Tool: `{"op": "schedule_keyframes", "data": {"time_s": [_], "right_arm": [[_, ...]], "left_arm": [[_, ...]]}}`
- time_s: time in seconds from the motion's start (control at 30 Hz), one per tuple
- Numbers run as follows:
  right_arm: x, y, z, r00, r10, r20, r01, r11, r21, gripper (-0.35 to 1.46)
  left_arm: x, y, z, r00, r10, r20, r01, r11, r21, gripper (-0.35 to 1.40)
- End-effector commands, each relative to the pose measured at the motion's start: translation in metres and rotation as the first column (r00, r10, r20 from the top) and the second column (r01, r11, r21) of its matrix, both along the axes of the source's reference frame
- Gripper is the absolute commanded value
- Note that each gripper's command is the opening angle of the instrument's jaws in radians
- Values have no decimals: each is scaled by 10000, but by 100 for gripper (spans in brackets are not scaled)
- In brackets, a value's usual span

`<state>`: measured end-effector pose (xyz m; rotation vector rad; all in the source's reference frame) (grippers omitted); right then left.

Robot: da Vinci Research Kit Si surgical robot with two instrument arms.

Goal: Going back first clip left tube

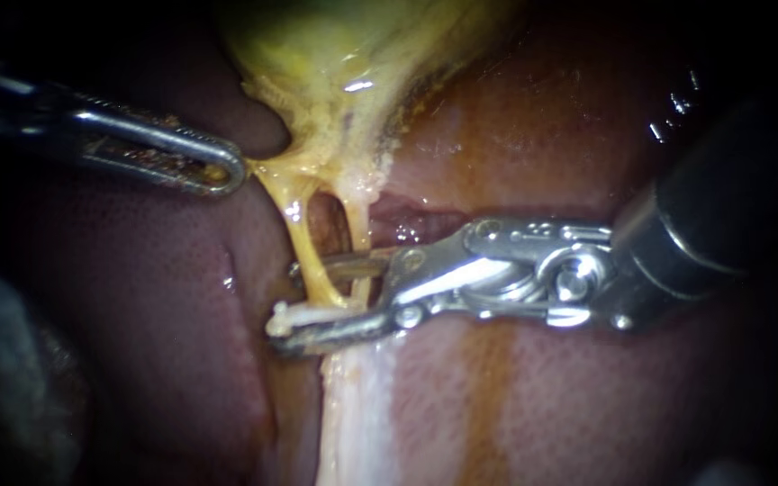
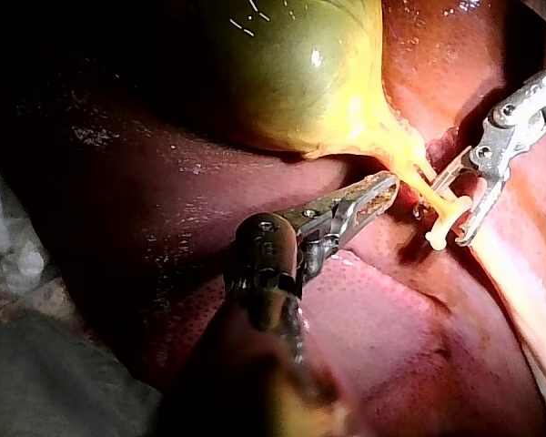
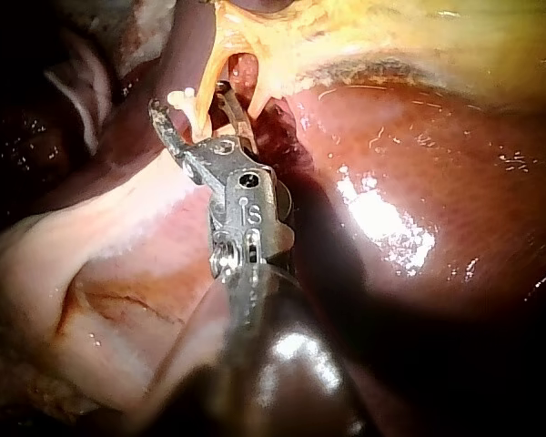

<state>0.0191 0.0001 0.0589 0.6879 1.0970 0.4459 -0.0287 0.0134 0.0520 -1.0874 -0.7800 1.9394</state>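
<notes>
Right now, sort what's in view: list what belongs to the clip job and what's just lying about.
In the job: right tool, jaws open at the left tube; white clip on that tube; left tool, shut on the gallbladder at its neck.
Just there: right tube; liver; pale tissue band below the tubes.

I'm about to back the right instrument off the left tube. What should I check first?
1. Right instrument's jaws open: ok, a gap shows between them.
2. Small white plastic clip closed across the thin yellow left tube: cannot tell; it lies along the lower jaw.
3. Left tube and thin yellow right tube clear of those jaws: not ok, both pass between them.
4. Left instrument at the neck of the yellow-green gallbladder: ok, the tissue looks stretched towards it.
5. Dark red liver free of pooled blood: ok, none visible.
</notes>
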Motion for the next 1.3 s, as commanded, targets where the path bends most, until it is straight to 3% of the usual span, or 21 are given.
{"op": "schedule_keyframes", "data": {"time_s": [0.03,0.13,0.33,0.67,0.97,1.3], "right_arm": [[-5,1,-2,10000,-20,-73,19,9998,-222,50],[-21,1,-11,9992,-252,-325,220,9950,-970,50],[-64,8,-36,9986,-239,-481,149,9836,-1800,50],[-124,20,-52,9984,-207,-533,100,9811,-1930,50],[-143,19,-54,9979,-285,-579,168,9812,-1924,50],[-147,18,-54,9978,-306,-592,187,9811,-1924,50]], "left_arm": [[0,0,0,10000,0,-1,0,10000,-1,-35],[0,0,0,10000,1,0,-1,10000,-1,-35],[1,0,0,10000,2,0,-2,10000,-2,-35],[0,-1,2,10000,-3,-5,3,10000,-11,-35],[-11,-5,17,10000,33,8,-33,10000,-47,-35],[-44,-16,59,9997,234,114,-233,9997,-89,-35]]}}
